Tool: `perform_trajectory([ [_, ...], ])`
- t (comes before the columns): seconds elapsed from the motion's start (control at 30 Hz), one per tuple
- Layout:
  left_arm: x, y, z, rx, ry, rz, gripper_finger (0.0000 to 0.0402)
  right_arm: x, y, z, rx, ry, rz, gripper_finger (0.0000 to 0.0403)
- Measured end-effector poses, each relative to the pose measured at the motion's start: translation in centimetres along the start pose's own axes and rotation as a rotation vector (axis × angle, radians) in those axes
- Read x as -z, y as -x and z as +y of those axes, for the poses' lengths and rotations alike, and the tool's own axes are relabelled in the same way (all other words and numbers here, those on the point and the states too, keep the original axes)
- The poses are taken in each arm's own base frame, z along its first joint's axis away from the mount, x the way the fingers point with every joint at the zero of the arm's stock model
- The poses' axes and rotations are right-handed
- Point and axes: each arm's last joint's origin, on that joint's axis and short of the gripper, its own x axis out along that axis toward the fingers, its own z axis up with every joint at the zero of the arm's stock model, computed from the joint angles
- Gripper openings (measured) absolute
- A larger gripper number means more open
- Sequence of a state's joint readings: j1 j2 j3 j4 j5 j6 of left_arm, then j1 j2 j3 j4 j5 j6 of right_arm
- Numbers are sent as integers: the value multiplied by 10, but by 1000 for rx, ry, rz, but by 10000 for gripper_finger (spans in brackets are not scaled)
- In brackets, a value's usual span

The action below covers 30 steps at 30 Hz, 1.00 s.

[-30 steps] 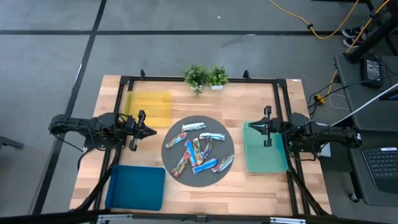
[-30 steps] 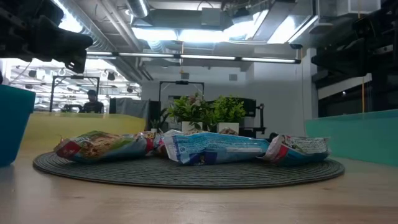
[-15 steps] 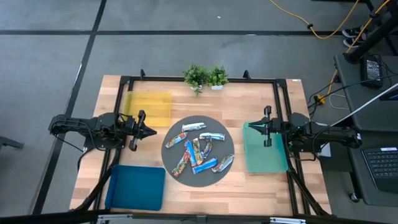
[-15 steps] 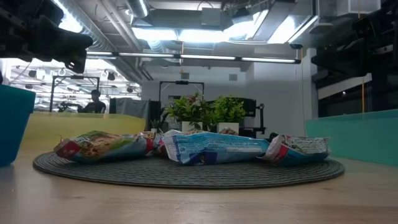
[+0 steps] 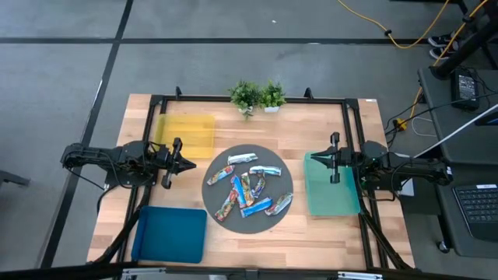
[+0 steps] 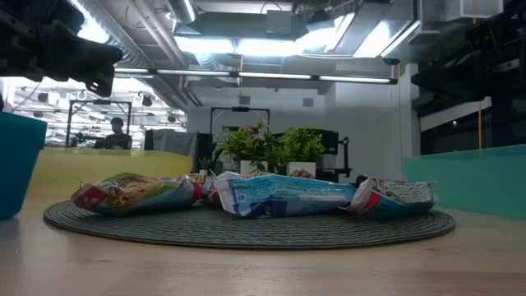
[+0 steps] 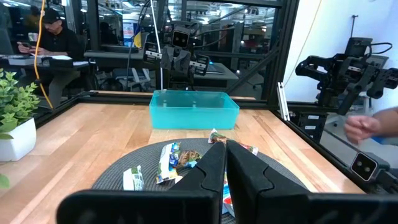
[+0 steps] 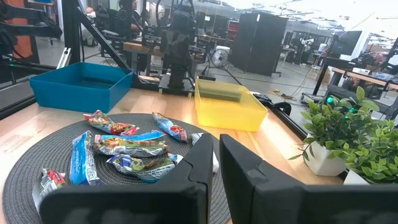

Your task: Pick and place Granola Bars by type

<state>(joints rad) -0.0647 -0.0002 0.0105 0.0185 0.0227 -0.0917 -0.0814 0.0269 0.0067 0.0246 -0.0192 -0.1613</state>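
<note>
Nothing moved, Granola Bars (image 5: pixel 247 190) lettering unreadable

Bars (image 5: pixel 247 189) lay on a round mat (image 5: pixel 214 171) at the worktop (image 5: pixel 233 237) centre, bins (image 5: pixel 332 187) on both sides, plants (image 5: pixel 257 96) behind.

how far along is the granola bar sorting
Nothing is sorted yet: all the granola bars lie piled on the round grey mat, and the yellow bin, blue bin and teal bin look empty. Left gripper and right gripper hover shut, holding nothing. Every bar remains.
</note>
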Motion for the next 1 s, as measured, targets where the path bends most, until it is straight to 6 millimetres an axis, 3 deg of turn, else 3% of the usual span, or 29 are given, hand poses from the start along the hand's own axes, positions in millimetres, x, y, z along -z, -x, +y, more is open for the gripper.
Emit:
perform_trajectory([
  [1.0,0,0,0,0,0,0,7,0,0,0,1,0,0,34],
])
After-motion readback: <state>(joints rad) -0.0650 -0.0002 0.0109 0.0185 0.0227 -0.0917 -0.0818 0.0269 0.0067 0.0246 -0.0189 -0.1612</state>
